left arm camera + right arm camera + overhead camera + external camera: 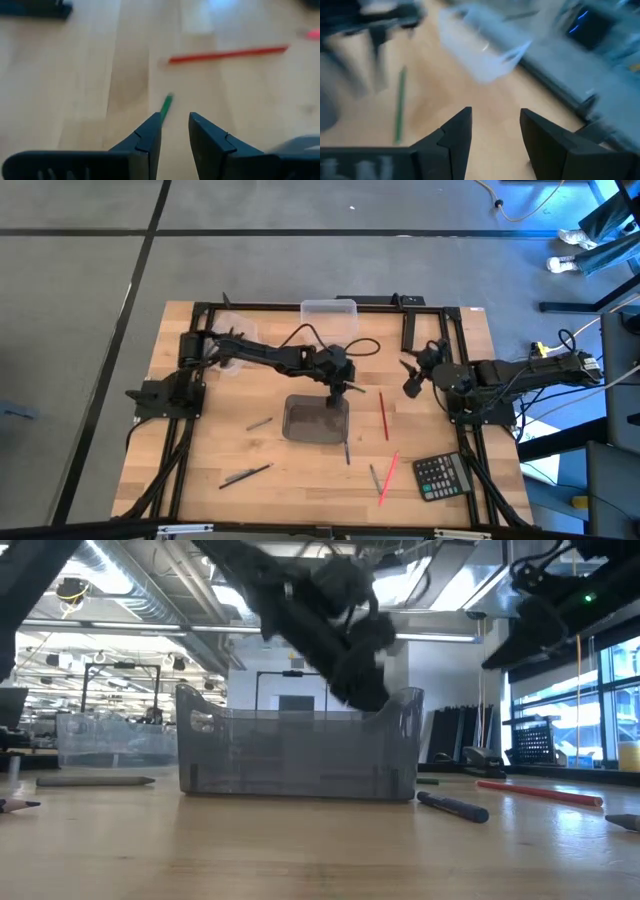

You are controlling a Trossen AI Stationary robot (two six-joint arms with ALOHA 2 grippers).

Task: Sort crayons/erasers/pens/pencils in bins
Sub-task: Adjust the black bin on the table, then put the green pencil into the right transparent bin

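Beside the smoky bin (316,421), left pincer (338,392) narrowly parted over green stick (166,107); red pencil (383,414) near.

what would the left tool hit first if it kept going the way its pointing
Probably the green pencil: in the left wrist view it lies on the table just past the open left tool, roughly in line with the gap. The red pencil lies farther on. Depth is unclear.

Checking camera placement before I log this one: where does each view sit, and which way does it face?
High: overhead, straight down; both arms, grey bin.
Low: table height, level across; same grey bin, left arm above.
Left wrist: past its open fingers at a green pencil.
Right wrist: past its open fingers; same green pencil.
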